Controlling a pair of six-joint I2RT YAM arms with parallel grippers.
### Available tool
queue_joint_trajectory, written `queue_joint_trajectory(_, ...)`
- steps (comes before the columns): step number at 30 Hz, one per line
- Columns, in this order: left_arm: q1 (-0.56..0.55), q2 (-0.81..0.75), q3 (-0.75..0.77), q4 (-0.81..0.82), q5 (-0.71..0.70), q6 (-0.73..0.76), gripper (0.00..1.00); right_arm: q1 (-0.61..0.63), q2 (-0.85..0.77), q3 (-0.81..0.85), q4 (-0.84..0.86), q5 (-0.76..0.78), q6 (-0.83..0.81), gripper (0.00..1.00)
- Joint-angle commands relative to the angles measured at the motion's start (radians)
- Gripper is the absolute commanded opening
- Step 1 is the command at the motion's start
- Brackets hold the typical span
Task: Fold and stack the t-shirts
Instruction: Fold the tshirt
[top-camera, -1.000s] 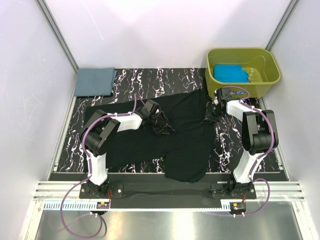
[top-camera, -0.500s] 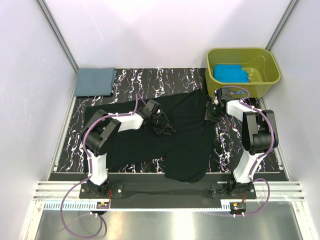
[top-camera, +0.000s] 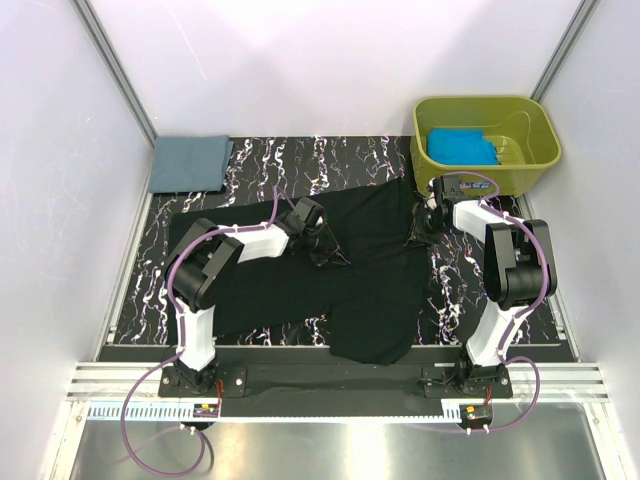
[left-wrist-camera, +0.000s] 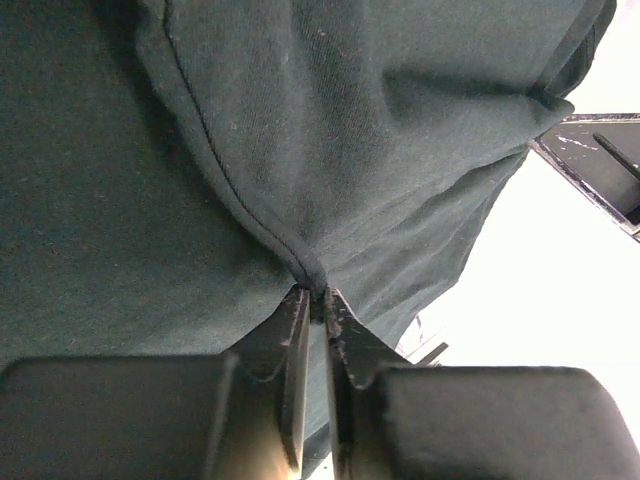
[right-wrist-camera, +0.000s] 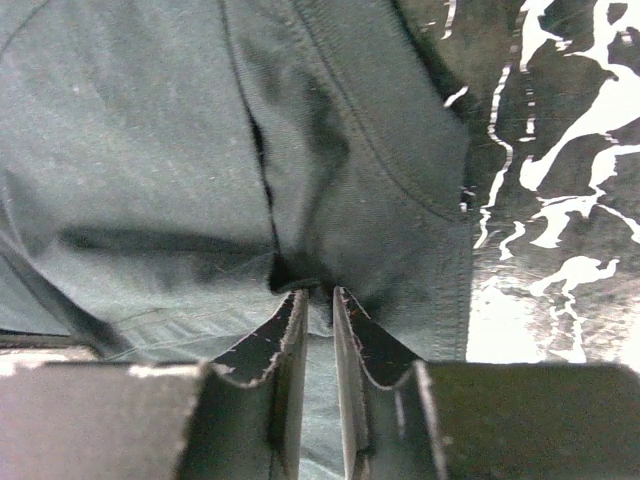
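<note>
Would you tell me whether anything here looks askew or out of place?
The black shirt lies crumpled and crooked across the table, one part reaching the near edge. The grey shirt is folded; the turquoise shirt sits in the tub.

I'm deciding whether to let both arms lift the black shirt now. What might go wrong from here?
1. The left gripper pinches only a thin ridge of the black t-shirt at its very tips, so the cloth could slip out under load.
2. The right gripper seems to hold just a small pucker near the hem, close to the olive tub, and a lift might brush it.
3. The shirt lies bunched, so a fold may come out crooked.
</note>
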Motion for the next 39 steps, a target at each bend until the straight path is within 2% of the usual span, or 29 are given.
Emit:
queue_joint_trajectory(1,-0.006,-0.011,0.029,0.002,-0.008,0.0,0.09,-0.003,-0.003,0.024,0.032,-0.048,0.006,0.22)
queue_joint_trajectory(5,-0.006,-0.009,0.032,-0.005,-0.005,0.0,0.01,-0.003,-0.017,0.01,0.035,-0.057,0.021,0.11)
queue_joint_trajectory(6,-0.005,-0.009,0.032,-0.008,-0.006,0.0,0.0,-0.002,-0.028,0.004,0.033,-0.054,0.027,0.05)
queue_joint_trajectory(8,-0.005,-0.017,0.034,-0.019,-0.005,0.005,0.0,-0.003,-0.062,-0.005,0.009,-0.017,0.039,0.0)
queue_joint_trajectory(16,0.008,-0.051,0.037,-0.073,0.018,0.02,0.0,-0.002,-0.181,-0.033,-0.126,0.006,0.101,0.0)
queue_joint_trajectory(25,0.034,-0.092,0.032,-0.097,0.044,0.03,0.0,-0.002,-0.208,-0.095,-0.132,-0.069,0.151,0.0)
queue_joint_trajectory(39,0.066,-0.146,-0.04,-0.11,0.055,0.028,0.0,-0.002,-0.217,-0.154,-0.129,-0.075,0.202,0.0)
